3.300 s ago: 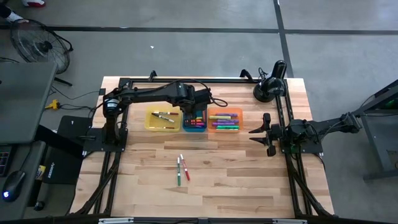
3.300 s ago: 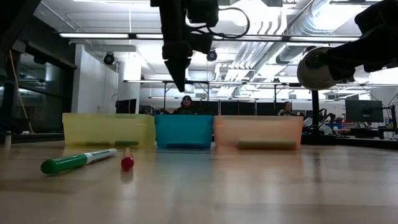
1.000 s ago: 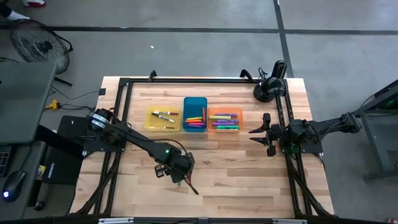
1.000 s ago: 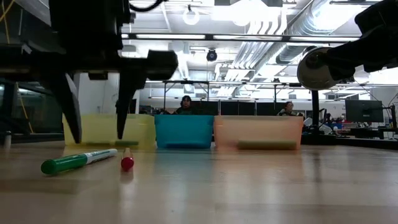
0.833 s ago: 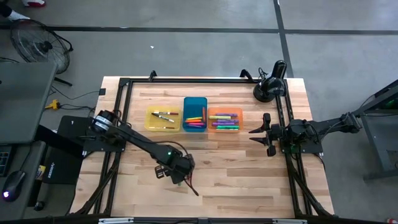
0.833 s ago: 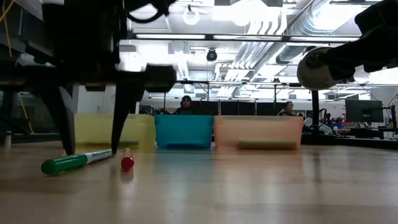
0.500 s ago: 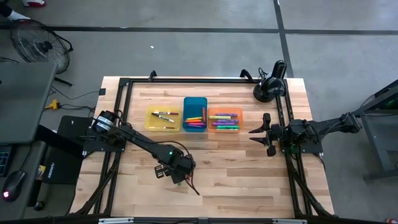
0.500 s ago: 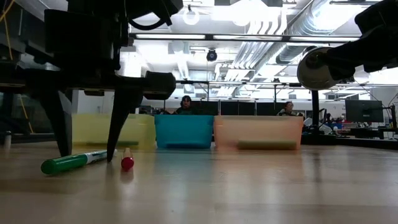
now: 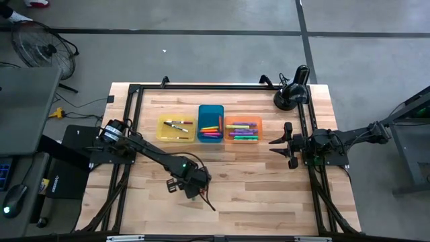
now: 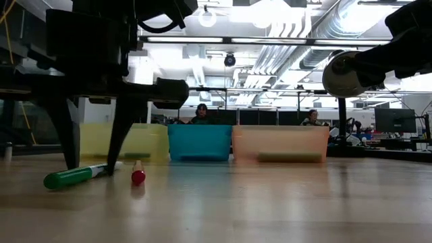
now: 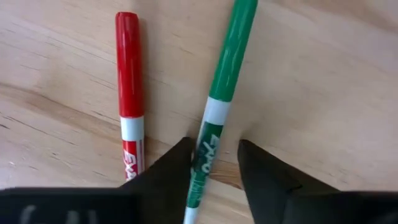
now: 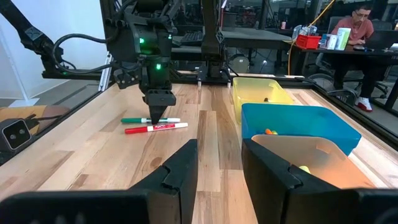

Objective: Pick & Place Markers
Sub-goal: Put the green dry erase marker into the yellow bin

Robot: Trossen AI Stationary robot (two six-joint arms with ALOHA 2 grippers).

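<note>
Green marker [image 11: 214, 118] on the wooden table [image 9: 269, 188], just beside a red marker [image 11: 129, 93], is straddled by the left gripper [image 11: 213, 163], fingers apart around its barrel; the right gripper [image 12: 219, 163] is parked open at the table's right edge.

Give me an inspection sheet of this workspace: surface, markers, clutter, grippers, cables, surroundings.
Surface: wooden table, bare around the work.
Job's things: green marker and red marker lie side by side on the wood; more markers in the yellow tray, blue tray and orange tray.
Clutter: nothing seen.
Grippers: left gripper down at the table, jaws either side of the green marker; right gripper waits at the right edge, empty.
Cables: loose cable on the floor left of the table.
Surroundings: floor fan; seated person at a desk.
</note>
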